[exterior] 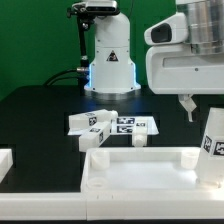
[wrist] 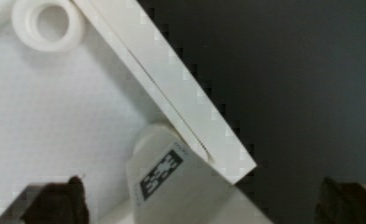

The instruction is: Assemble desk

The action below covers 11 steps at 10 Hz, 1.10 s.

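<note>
The desk panel (exterior: 140, 172), a white rimmed rectangle, lies at the front of the black table. One white leg (exterior: 213, 135) with a tag stands upright at the panel's near corner on the exterior view's right. My gripper (exterior: 187, 106) hangs open just above and beside that leg, holding nothing. In the wrist view the panel's rim (wrist: 180, 95) runs diagonally, with a round socket (wrist: 50, 25) inside it and the tagged leg (wrist: 162, 170) at the corner. The dark fingertips (wrist: 55, 200) stand wide apart either side of my gripper's (wrist: 206, 208) gap. Three more tagged legs (exterior: 97, 122) (exterior: 140, 130) lie behind the panel.
The marker board (exterior: 122, 124) lies flat behind the panel, under the loose legs. The robot's white base (exterior: 110, 60) stands at the back. A white block (exterior: 5, 162) sits at the exterior view's left edge.
</note>
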Motion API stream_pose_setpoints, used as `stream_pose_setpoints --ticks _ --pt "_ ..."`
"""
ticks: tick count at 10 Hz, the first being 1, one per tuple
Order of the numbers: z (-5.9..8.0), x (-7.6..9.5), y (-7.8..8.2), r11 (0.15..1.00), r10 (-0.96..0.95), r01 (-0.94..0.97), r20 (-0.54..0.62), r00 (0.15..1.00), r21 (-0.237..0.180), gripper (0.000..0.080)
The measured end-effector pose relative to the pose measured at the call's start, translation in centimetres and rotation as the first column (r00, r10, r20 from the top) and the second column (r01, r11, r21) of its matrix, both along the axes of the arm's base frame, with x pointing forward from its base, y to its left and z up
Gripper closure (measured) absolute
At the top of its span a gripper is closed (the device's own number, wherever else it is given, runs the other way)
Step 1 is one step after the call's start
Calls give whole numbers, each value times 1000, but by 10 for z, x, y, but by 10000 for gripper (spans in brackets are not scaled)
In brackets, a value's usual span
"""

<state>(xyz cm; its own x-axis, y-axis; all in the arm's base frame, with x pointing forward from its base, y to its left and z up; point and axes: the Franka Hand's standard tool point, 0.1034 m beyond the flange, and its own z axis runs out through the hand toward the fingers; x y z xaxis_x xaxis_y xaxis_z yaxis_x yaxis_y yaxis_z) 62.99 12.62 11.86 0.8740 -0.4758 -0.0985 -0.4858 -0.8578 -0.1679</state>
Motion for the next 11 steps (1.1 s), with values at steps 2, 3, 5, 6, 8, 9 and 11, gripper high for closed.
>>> stream_pose_setpoints --ticks 2,3,5,6,8,9,11 --pt "-2 -1 -4 950 312 -311 48 949 -41 150" --pt "-1 0 -10 896 444 -440 62 894 -62 150" --pt "-2 1 -16 867 498 -494 69 864 -70 150" --pt "-2 1 -16 867 498 -494 69 864 -70 287" --pt "-2 1 -17 907 420 -416 57 906 -65 508" --pt "-3 1 -19 938 343 -340 45 938 -62 508" --pt "-3 1 -18 981 189 -187 27 982 -52 509"
